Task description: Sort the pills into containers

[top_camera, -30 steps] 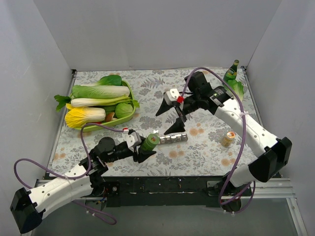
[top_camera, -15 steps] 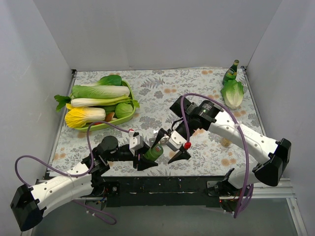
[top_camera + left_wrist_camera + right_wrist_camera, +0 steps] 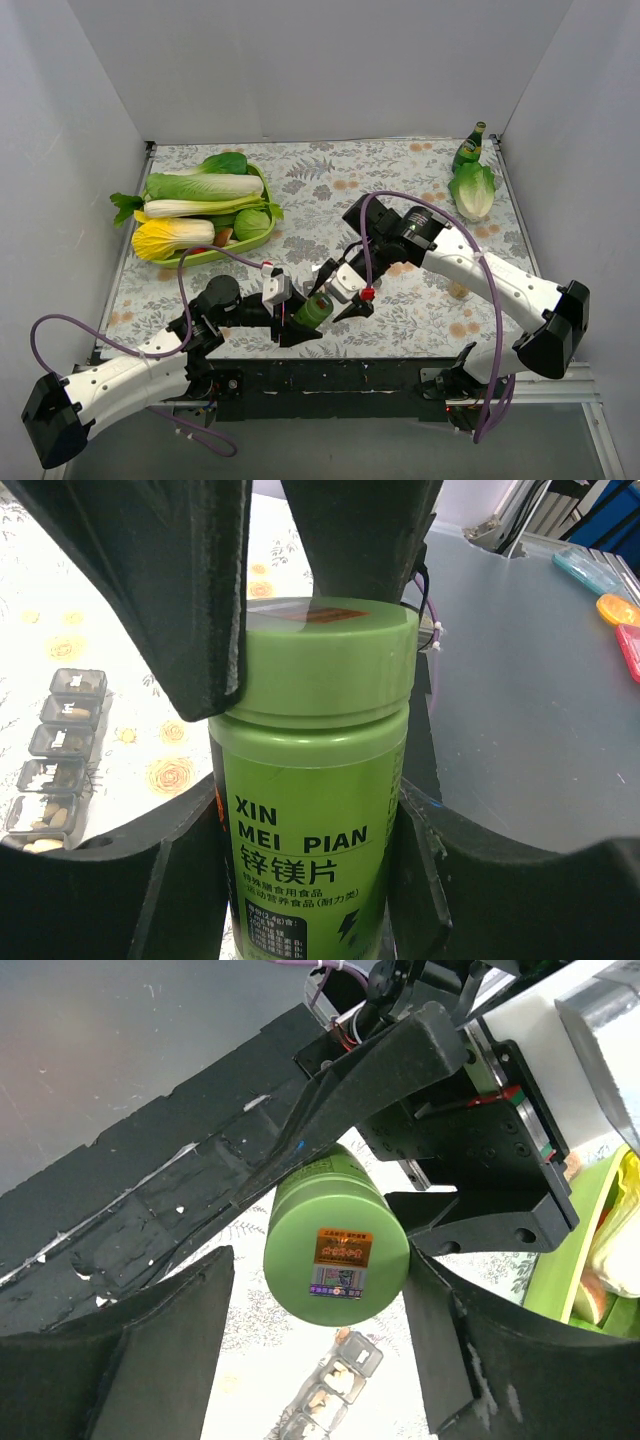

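My left gripper (image 3: pixel 298 318) is shut on a green pill bottle (image 3: pixel 312 308) labelled XIN MEI PIAN (image 3: pixel 310 780), held off the table near the front edge, cap pointing away from the arm. My right gripper (image 3: pixel 337 298) is open, its fingers (image 3: pixel 150 1350) standing on either side of the bottle's cap (image 3: pixel 337 1250), with a gap on the left side. The grey strip of containers (image 3: pixel 330 1400) lies on the table below the cap, with pills in its compartments. It also shows in the left wrist view (image 3: pixel 60 745). In the top view the right gripper hides it.
A green tray (image 3: pixel 200 257) of cabbages and greens sits at the left. A tall green glass bottle (image 3: pixel 470 145) and a lettuce (image 3: pixel 472 190) stand at the back right. A small yellow jar (image 3: pixel 459 290) peeks out behind the right arm.
My right arm has swung from the middle of the table down to the front, and its open fingers now straddle the bottle's cap. My left gripper shifted a little toward the front with the bottle.
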Controlling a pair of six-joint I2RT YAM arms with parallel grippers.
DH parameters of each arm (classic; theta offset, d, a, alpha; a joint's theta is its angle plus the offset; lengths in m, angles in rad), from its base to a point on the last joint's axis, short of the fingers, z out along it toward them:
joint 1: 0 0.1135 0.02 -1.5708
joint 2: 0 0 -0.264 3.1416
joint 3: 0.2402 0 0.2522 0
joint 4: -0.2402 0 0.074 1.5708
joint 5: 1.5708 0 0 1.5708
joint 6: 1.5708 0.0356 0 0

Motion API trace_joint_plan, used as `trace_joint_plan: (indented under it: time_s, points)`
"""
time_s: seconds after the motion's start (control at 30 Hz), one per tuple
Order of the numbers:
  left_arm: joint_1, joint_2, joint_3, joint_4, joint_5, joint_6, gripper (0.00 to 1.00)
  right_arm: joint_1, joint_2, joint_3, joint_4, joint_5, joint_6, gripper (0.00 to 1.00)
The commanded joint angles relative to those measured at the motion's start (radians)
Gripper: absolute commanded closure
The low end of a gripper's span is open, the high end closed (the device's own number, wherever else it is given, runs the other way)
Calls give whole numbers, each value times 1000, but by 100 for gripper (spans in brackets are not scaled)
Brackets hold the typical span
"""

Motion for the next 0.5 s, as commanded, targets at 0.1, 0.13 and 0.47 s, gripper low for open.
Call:
trace_joint_plan:
  time_s: [0.1,0.13,0.47]
  points:
    - [0,-14,51,8,-85,22,100,8,-26,-12,31,7,124,53]
    - [0,-14,70,-21,-119,44,100,11,-26,-14,31,7,145,60]
    - [-1,44,169,11,-680,182,100,-44,14,-262,545,132,1313,82]
